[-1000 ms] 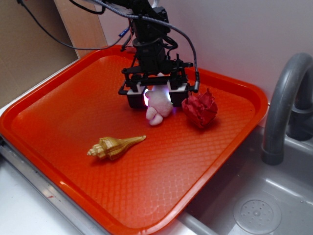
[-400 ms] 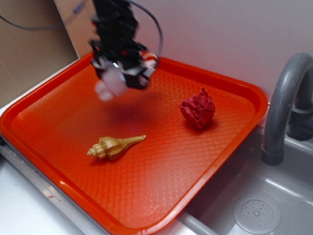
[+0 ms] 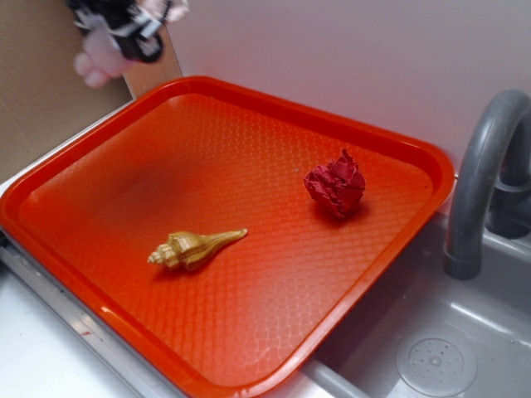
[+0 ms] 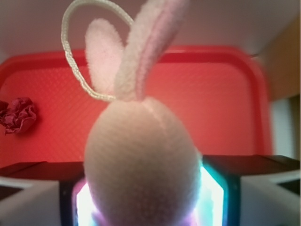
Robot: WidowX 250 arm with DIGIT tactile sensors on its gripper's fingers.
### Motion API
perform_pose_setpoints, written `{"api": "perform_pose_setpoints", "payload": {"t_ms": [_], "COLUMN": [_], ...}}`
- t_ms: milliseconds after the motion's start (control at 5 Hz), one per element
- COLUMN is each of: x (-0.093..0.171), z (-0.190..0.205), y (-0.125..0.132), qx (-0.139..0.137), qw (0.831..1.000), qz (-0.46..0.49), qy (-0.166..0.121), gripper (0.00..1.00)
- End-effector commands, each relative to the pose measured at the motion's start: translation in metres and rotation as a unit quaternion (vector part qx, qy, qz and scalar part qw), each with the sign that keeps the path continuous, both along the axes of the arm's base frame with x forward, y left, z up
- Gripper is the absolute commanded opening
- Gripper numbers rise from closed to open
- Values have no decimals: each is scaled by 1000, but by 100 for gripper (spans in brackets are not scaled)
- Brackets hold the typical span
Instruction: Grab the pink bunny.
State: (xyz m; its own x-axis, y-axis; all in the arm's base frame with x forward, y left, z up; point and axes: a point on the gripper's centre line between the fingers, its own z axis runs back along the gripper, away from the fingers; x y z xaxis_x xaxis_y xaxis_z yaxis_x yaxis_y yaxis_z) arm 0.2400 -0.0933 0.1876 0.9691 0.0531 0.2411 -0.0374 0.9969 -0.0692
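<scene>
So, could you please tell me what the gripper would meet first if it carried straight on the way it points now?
Apart from the pink bunny clamped in its jaws, the gripper points down at bare orange tray. That surface probably comes first; the red paper ball sits off to the side.

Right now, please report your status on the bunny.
Hand shut on pink bunny, lifted clear above tray corner. Paper ball and seashell below. Nothing in the way.

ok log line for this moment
gripper: shut on pink bunny | lifted clear of tray | seashell, paper ball on tray
</scene>
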Motion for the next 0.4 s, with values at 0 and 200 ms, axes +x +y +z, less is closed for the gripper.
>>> {"api": "perform_pose_setpoints", "payload": {"t_ms": [0,200], "x": [-32,-29], "z": [66,56], "y": [32,35], "qx": [35,24], "qw": [989,990], "qz": [116,111], "qy": [-88,-81], "gripper": [0,0]}}
